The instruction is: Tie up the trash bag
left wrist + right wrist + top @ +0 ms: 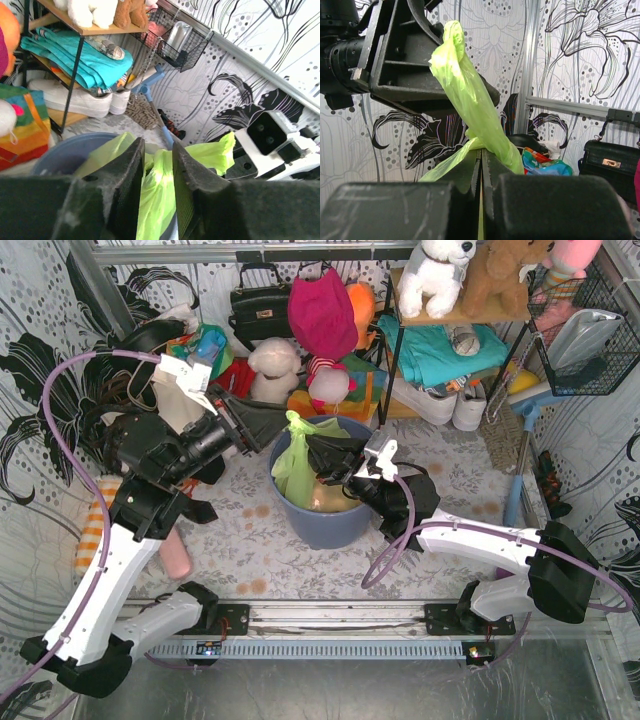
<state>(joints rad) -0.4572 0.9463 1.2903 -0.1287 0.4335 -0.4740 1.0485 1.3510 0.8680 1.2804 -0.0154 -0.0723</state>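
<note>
A: Trash bag [292, 465] sits in the blue bin [310, 530]. My right fingers [540, 205] clamp its flap at 2 o'clock.
B: Left fingers [125, 185], at 10 o'clock, are narrowly apart. The thin plastic could slip out, so no knot.

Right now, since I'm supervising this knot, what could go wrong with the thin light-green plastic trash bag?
1. The right gripper pinches only a twisted strip of the light-green plastic trash bag; pulling might tear it.
2. The left gripper shows a gap between its fingers with plastic in it, so the strip may slip free.
</note>
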